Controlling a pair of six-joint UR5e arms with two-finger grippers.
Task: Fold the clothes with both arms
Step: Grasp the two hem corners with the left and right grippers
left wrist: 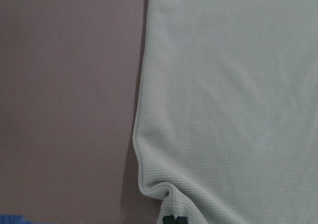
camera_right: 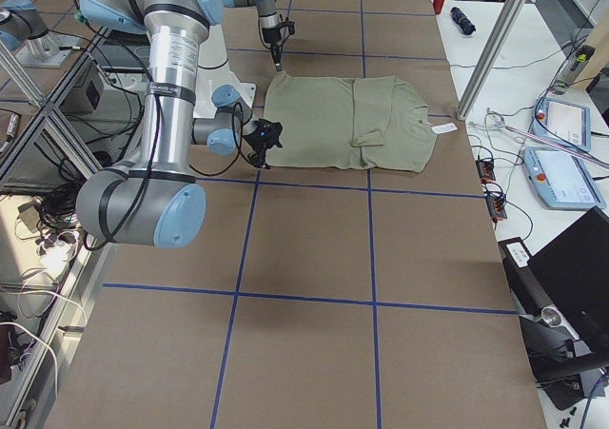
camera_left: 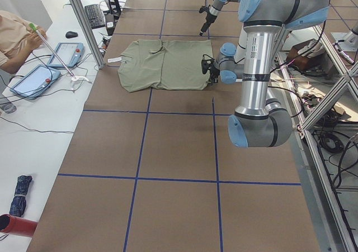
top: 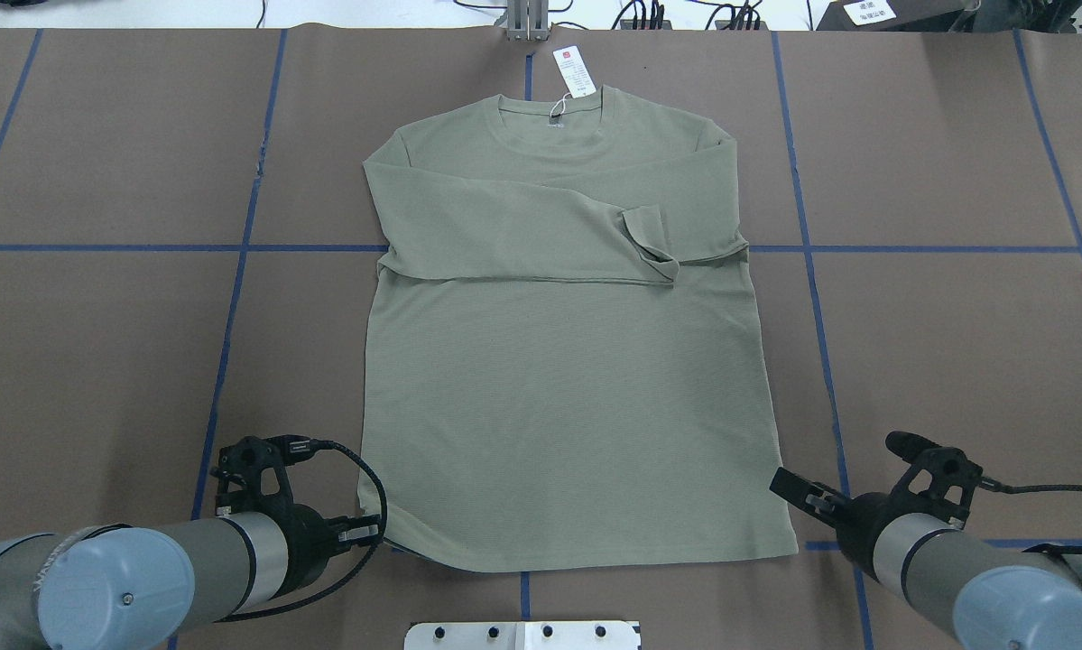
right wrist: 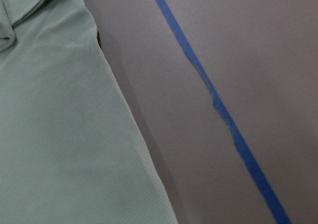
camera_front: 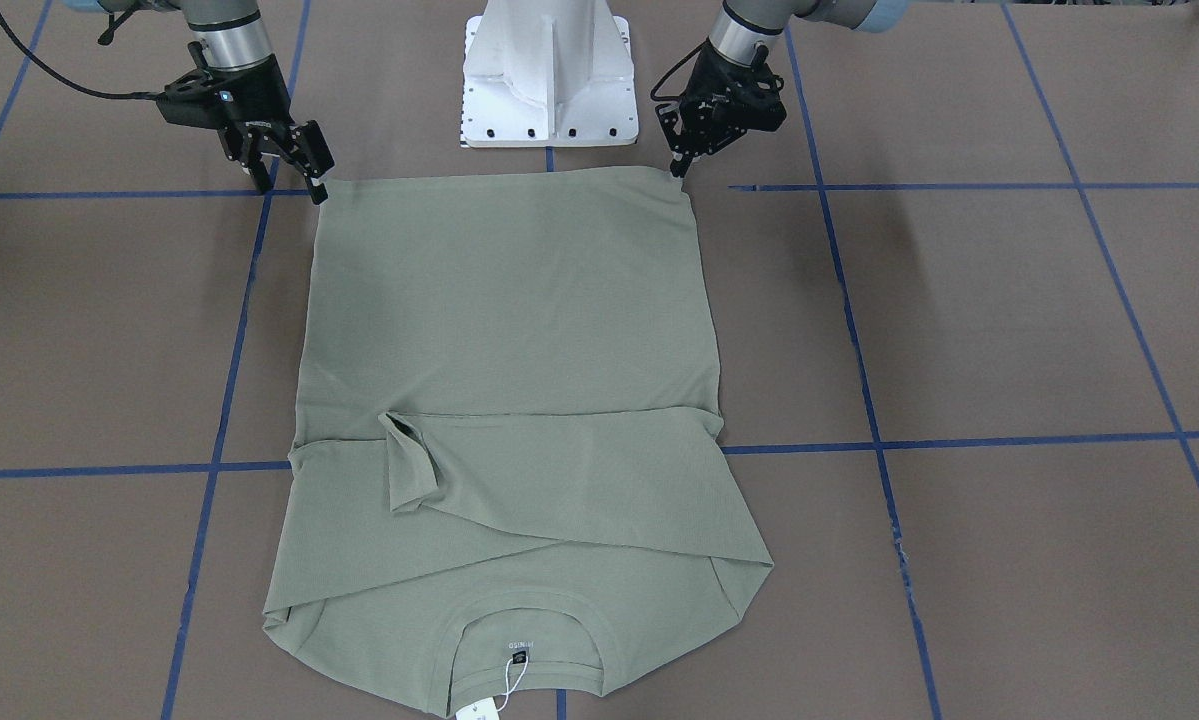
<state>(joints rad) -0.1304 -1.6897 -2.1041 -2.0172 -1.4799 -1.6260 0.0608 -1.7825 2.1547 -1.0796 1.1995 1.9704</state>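
With the sage-green shirt (top: pixel 559 388) flat on the table (top: pixel 98 361), sleeves (top: pixel 541 226) crossed, your left gripper (camera_front: pixel 681 168) looks pinched on 1 hem corner (left wrist: pixel 149 186) while the right gripper (camera_front: pixel 287 172) gapes empty beside the other, so you likely need that grasp before lifting both toward the collar (top: pixel 554 108).

table (top: pixel 98 361): brown cover, blue tape grid (top: pixel 143 246) | on it: green shirt (top: pixel 559 406) flat, sleeves folded across chest
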